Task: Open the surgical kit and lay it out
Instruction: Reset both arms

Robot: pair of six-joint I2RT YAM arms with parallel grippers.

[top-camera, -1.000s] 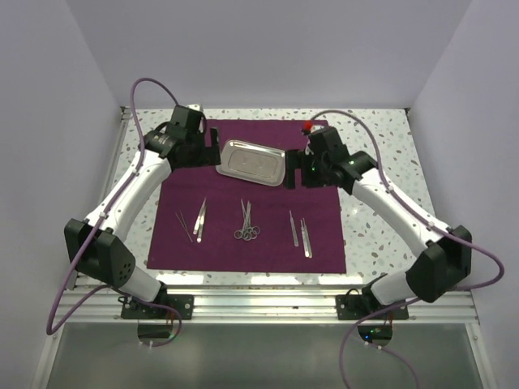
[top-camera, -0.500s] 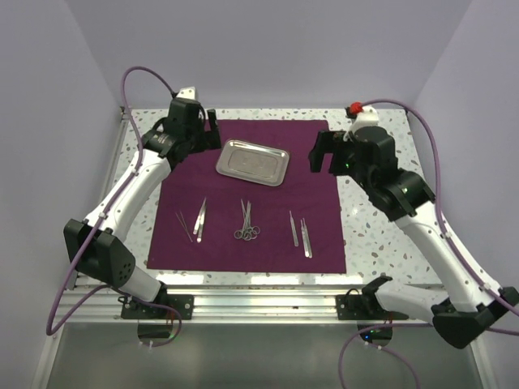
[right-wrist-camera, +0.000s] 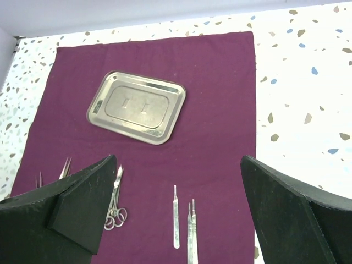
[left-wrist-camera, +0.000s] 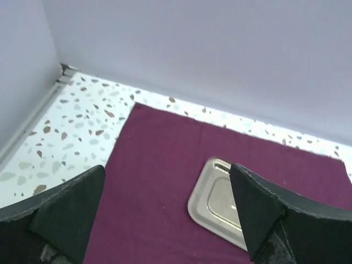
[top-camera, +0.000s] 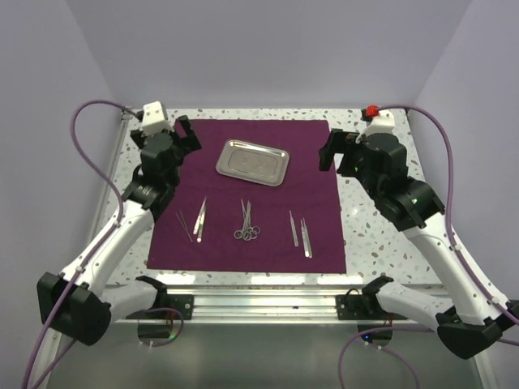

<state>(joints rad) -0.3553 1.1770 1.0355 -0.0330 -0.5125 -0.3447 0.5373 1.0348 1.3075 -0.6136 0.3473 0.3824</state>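
Observation:
The plum cloth wrap (top-camera: pixel 259 194) lies spread flat on the table. The steel tray (top-camera: pixel 252 162) sits right side up on its far half; it also shows in the left wrist view (left-wrist-camera: pixel 217 201) and the right wrist view (right-wrist-camera: pixel 136 106). Tweezers (top-camera: pixel 195 220) lie at front left, ring-handled scissors (top-camera: pixel 246 222) in the middle, slim handles (top-camera: pixel 300 233) at front right. My left gripper (top-camera: pixel 185 139) is open and empty, raised over the cloth's far-left corner. My right gripper (top-camera: pixel 336 154) is open and empty, raised over the cloth's right edge.
White speckled tabletop (top-camera: pixel 381 219) surrounds the cloth. Lilac walls close in the back and both sides. A metal rail (top-camera: pixel 259 304) runs along the near edge by the arm bases.
Both arms have lifted and pulled back from the tray: the left one to the left, the right one to the right and up. The tray and instruments have not moved.

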